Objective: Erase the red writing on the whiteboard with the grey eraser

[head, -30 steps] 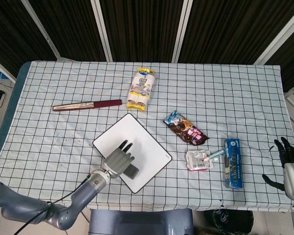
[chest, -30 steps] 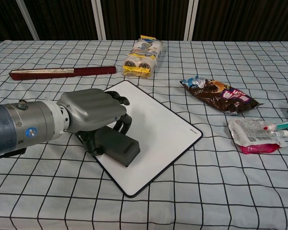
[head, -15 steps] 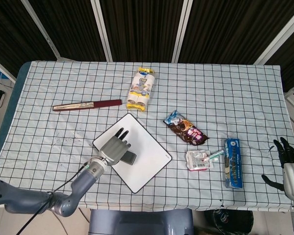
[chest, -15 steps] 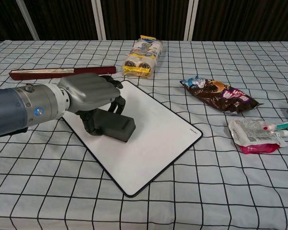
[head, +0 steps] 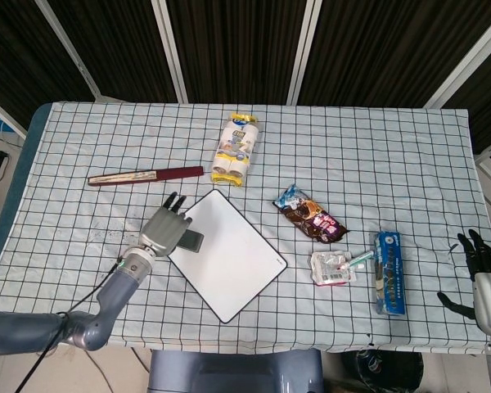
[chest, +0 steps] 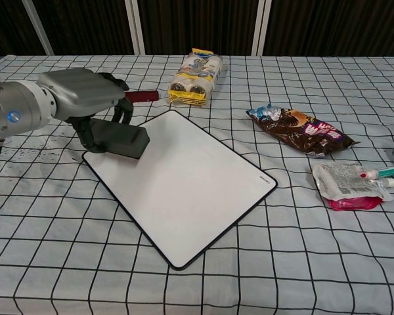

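Note:
The whiteboard (head: 233,260) (chest: 184,180) lies tilted on the checked cloth, its face plain white with no red writing that I can see. My left hand (head: 165,228) (chest: 79,95) grips the grey eraser (head: 191,241) (chest: 120,139) at the board's left corner, partly over the edge. My right hand (head: 483,266) sits off the table's right edge in the head view, fingers spread and holding nothing. It does not show in the chest view.
A red folded fan (head: 146,175) (chest: 75,99) lies behind the left hand. A yellow snack pack (head: 235,151) (chest: 196,77), a dark cookie bag (head: 311,215) (chest: 302,128), a pink-white pouch (head: 335,267) (chest: 351,184) and a blue box (head: 387,271) lie around. Dark specks (head: 110,235) mark the cloth.
My left hand has dragged the eraser from the board's near middle up and left to its left corner. The right hand has stayed where it was.

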`<state>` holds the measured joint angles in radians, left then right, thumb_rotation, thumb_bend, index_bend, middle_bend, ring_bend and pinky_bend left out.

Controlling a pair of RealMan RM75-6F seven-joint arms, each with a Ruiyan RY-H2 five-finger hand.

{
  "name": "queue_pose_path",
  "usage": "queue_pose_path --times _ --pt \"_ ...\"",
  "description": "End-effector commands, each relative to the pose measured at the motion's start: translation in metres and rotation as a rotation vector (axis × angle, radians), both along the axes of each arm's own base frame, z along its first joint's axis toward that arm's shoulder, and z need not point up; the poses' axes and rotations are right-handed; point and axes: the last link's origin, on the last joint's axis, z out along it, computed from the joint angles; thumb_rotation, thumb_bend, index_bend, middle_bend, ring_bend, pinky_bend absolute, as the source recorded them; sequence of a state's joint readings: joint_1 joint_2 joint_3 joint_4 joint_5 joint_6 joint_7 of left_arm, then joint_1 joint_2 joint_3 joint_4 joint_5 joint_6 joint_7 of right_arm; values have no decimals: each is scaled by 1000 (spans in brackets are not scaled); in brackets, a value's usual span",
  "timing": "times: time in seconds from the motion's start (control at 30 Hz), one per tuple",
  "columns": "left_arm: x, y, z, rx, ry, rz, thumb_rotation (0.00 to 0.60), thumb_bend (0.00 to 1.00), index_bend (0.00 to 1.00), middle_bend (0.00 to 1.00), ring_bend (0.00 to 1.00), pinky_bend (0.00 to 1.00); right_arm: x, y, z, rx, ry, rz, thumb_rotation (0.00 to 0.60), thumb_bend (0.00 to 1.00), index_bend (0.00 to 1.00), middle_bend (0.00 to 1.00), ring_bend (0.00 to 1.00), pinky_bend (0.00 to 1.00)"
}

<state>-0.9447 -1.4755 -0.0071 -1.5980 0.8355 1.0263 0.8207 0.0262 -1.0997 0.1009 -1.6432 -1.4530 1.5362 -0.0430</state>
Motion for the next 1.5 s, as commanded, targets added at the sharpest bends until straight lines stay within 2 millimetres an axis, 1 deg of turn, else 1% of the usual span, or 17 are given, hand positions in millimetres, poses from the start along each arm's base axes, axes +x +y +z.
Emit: queue_pose_path --times 0.03,0.13,0.17,0.3,0.5,0.77,0.9,1.03,1.07,1.2,1.27,1.3,1.37,1.5 --pt "-16 3 22 32 -18 32 600 340 426 429 0 12 0 0 -1 2 0 0 600 108 7 38 142 187" --pt "-30 3 38 51 -25 49 600 340 426 429 0 12 1 0 0 0 1 0 600 108 6 38 142 187" --pt "-40 4 46 62 -19 66 600 340 426 429 0 12 1 0 -1 0 1 -1 600 108 6 38 142 187" --pt "-65 3 59 68 -8 99 600 340 426 428 0 12 1 0 -1 5 3 -2 600 108 7 38 142 187" --pt "-98 8 67 76 -5 165 600 340 425 425 0 12 1 0 -1 4 0 -4 600 108 7 38 142 187" --pt "-130 16 63 76 20 215 600 340 425 422 0 12 0 0 -1 3 -1 -6 600 108 6 38 142 187" --pt "-137 18 60 74 33 222 600 329 407 404 0 9 0 0 0 2 -2 -6 600 108 7 38 142 187" --pt "-140 19 61 79 39 215 600 201 270 295 0 4 0 0 -1 3 -4 -5 600 108 6 38 142 187" --pt "-140 20 62 80 48 208 600 185 241 277 0 4 0 0 -1 3 -5 -5 600 108 7 38 142 187" --pt "-144 16 62 60 86 209 600 158 146 193 0 5 0 0 0 2 -5 -7 600 108 7 38 142 187" --pt "-145 14 63 49 108 213 600 151 84 122 0 5 0 0 0 2 -5 -6 600 108 7 38 142 187" --pt "-145 14 64 46 119 213 600 151 69 106 0 5 0 0 0 2 -5 -6 600 108 7 38 142 187" --pt "-143 12 67 47 133 209 600 151 44 86 0 5 0 0 0 1 -5 -7 600 108 8 38 142 187" --pt "-135 6 78 62 118 202 600 151 23 83 0 5 0 0 0 -1 -6 -6 600 108 7 38 142 187"
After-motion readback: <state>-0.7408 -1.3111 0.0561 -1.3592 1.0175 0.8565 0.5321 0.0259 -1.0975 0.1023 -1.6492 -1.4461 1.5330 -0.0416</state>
